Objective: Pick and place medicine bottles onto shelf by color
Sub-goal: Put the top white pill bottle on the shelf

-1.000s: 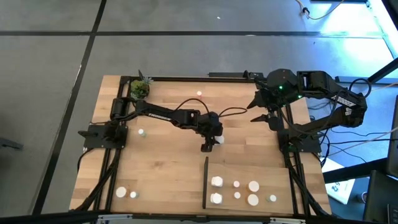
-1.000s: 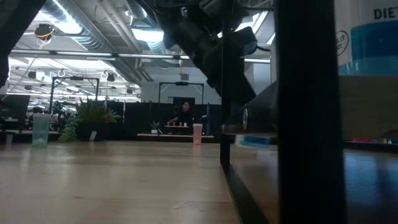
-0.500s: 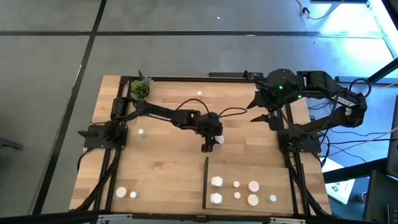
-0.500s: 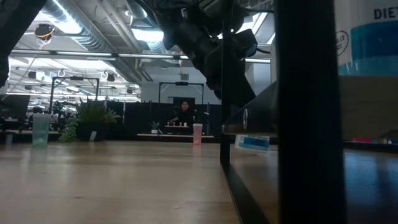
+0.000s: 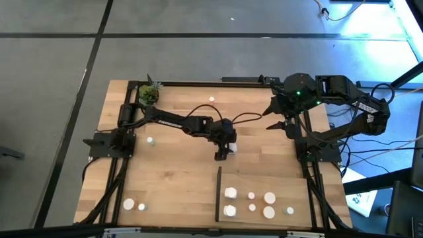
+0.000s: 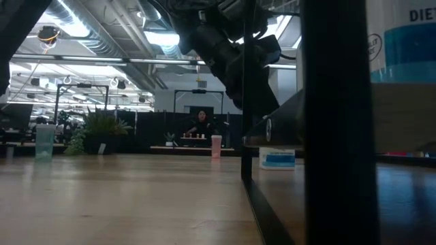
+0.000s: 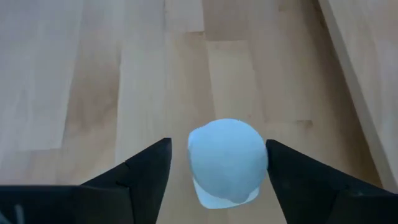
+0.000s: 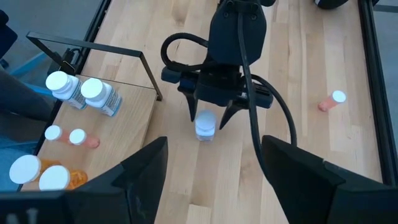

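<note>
My left gripper point(image 5: 225, 151) is at the table's middle, pointing down and open, one finger on each side of a small white bottle with a pale blue cap point(image 7: 227, 160). The bottle stands upright on the tabletop point(image 8: 205, 127) point(image 6: 276, 158), just beyond the shelf's far edge. The shelf point(image 5: 287, 193) is a light-wood panel with a black strip point(image 5: 219, 195) along its left edge. Several white-capped bottles point(image 5: 230, 193) stand on it. My right gripper point(image 5: 278, 123) hangs open and empty above the table's far right. My left gripper's fingers point(image 7: 140, 171) come from above and stand on either side of the bottle's cap point(image 7: 205, 155). A gap shows on one side. I cannot tell whether the other finger touches the cap. The bottle rests with its base on the table.
Loose bottles lie on the table: one at the far middle point(image 5: 212, 100), one at the left point(image 5: 151, 141), two at the near left point(image 5: 129, 204). A potted plant point(image 5: 149, 94) stands at the far left corner. The left arm's cable point(image 8: 186, 40) loops above the gripper.
In the low view the blue-labelled bottle has come lower out from under my left gripper. It now stands upright on the tabletop. The arms have hardly moved.
</note>
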`<state>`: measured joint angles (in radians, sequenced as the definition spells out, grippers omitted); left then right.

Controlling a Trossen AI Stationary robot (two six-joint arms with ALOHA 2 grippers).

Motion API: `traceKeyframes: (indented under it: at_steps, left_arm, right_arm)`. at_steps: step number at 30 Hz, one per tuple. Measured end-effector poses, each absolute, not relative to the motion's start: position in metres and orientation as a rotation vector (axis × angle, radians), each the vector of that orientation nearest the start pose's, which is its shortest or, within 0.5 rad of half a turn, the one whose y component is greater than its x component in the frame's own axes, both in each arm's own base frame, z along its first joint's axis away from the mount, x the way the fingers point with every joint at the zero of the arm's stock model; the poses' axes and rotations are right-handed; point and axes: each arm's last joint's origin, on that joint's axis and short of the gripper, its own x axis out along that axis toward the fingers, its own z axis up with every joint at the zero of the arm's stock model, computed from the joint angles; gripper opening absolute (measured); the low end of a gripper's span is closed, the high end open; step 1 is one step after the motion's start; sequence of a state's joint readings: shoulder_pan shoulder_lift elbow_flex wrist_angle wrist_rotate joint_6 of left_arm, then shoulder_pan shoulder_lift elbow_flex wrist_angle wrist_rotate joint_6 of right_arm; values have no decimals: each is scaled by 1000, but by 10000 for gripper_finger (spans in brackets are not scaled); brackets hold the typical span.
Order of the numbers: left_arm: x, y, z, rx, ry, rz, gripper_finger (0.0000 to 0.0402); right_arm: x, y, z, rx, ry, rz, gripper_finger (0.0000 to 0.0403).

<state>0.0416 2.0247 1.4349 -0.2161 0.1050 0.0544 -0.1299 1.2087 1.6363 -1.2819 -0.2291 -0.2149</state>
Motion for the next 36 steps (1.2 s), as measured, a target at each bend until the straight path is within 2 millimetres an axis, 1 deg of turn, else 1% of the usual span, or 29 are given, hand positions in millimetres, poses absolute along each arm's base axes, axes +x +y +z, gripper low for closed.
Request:
traceKeyframes:
  at_steps: [5,7,9,12,13,15,17,19,21,24,29,33,35,36]
  left_arm:
    - [437,16,189,16,817,-34,259]
    - [431,17,194,19,845,-23,259]
    - [431,17,202,25,810,-8,260]
    - [424,17,212,31,826,7,260]
    - [425,18,215,32,806,10,260]
    - [418,17,225,32,810,11,260]
    - [418,17,235,36,771,16,260]
    - [410,17,242,42,793,30,260]
    - [408,17,253,53,752,55,260]
    - [400,15,268,68,732,82,260]
    - [391,13,289,81,677,147,260]
    - [380,10,304,63,651,181,258]
    - [373,9,307,63,676,178,257]
    - [373,9,309,56,672,177,257]
  right_arm:
    - [187,-18,434,-49,825,183,261]
    - [187,-18,434,-49,825,182,261]
    - [187,-18,434,-49,825,182,261]
    - [187,-18,434,-50,822,182,261]
    - [187,-18,435,-50,820,182,261]
    - [187,-18,435,-50,820,182,261]
    - [187,-18,435,-51,819,181,261]
    - [187,-18,435,-51,819,181,261]
    - [187,-18,435,-51,818,181,261]
    - [187,-18,435,-51,818,182,261]
    - [187,-18,435,-51,816,182,261]
    - [188,-18,435,-52,811,181,261]
    - [188,-18,435,-52,810,181,261]
    - [188,-18,435,-53,808,181,261]
